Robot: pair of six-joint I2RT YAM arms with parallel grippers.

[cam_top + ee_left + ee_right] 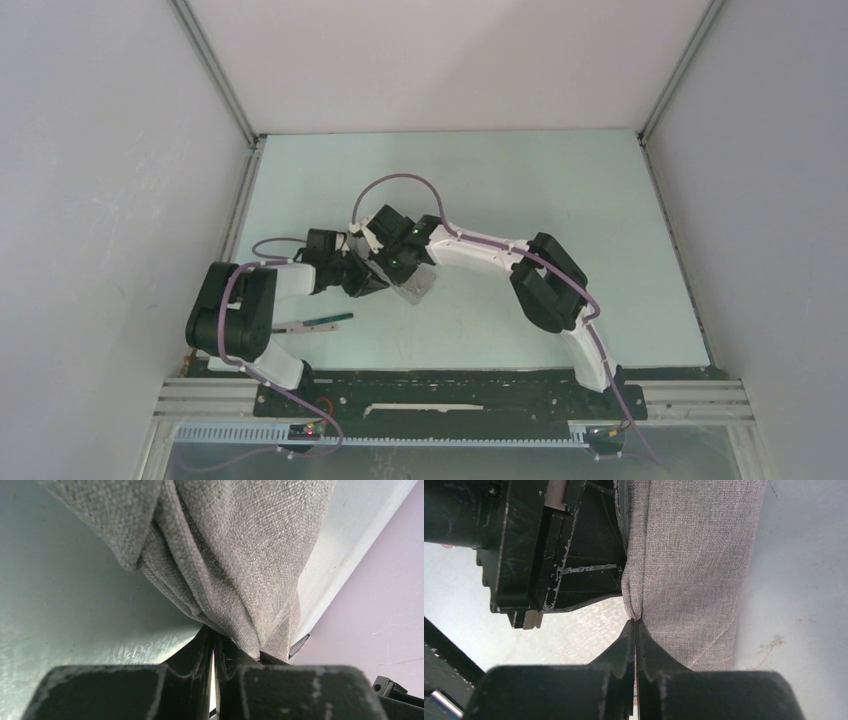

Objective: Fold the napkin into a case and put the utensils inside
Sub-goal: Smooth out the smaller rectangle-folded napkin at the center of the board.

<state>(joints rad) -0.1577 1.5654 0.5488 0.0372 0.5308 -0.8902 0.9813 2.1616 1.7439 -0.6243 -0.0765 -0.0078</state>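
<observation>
The light grey napkin (417, 285) lies on the table between the two arms at the table's middle, mostly hidden under them from above. My left gripper (212, 634) is shut on a bunched, folded part of the napkin (225, 555). My right gripper (635, 623) is shut on a doubled edge of the napkin (694, 570), which lies as a narrow flat band. Seen from above, the left gripper (376, 282) and right gripper (404, 276) are nearly touching. One of the utensils, with a thin dark green handle (328, 320), lies on the table beside the left arm.
The pale green table (560, 190) is enclosed by white walls at the back and both sides. The left gripper's black body (549, 555) fills the upper left of the right wrist view, very close. A black rail (450, 395) runs along the near edge.
</observation>
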